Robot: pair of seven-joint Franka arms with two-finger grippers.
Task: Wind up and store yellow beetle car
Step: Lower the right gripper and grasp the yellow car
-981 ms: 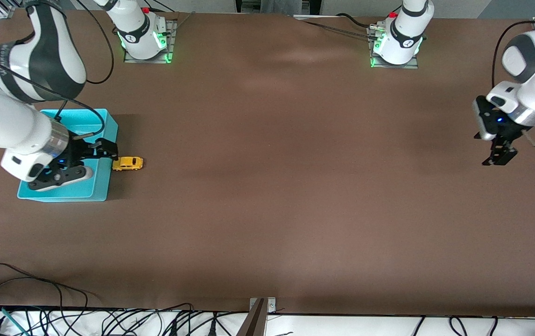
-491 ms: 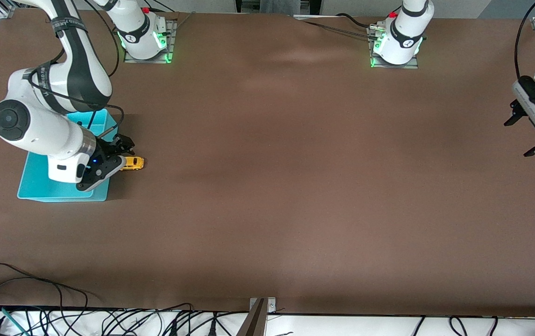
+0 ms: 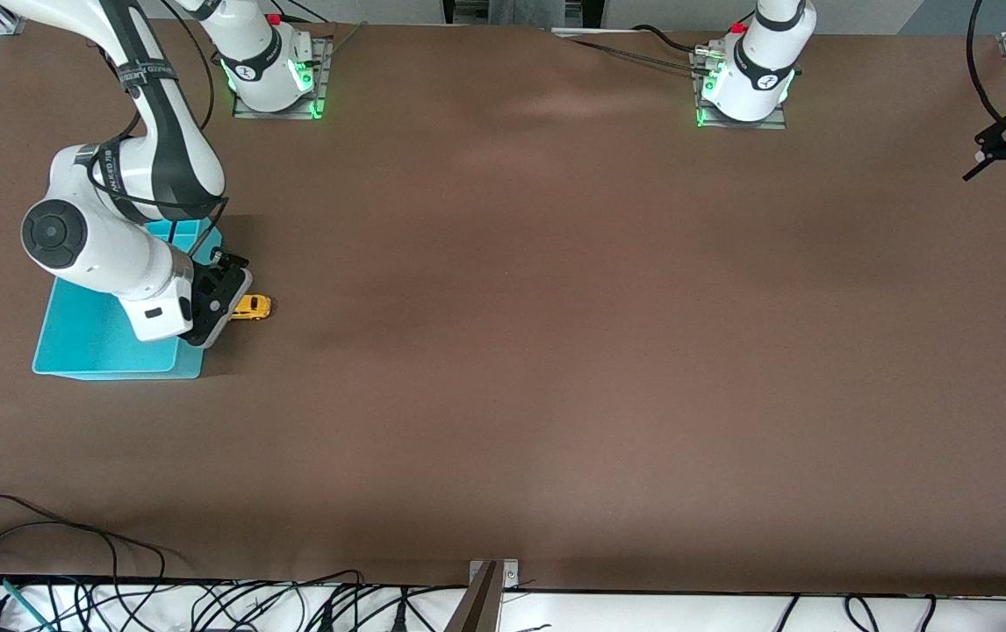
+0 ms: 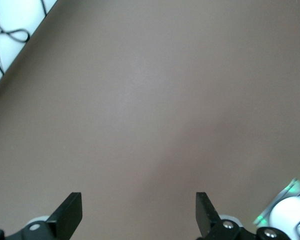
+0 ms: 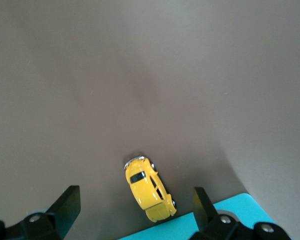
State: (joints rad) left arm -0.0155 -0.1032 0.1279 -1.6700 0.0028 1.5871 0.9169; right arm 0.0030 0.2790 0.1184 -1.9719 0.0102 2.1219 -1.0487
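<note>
A broad brown table (image 3: 503, 351) carries little. At the right arm's end sits a turquoise bin (image 3: 82, 338), and just beside its wall stands the yellow beetle car (image 3: 252, 306) on its wheels, not yet stored. The right gripper (image 5: 135, 202) hangs over the car with fingers spread wide (probably lining up a grasp, since the car lies between them). The left gripper (image 4: 139, 212), also wide open and holding nothing, waits over bare table at its own end.

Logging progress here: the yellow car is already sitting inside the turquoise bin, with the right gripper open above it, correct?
Not quite. The car sits on the table beside the bin, as the right wrist view shows. The right gripper is open above it.
</note>
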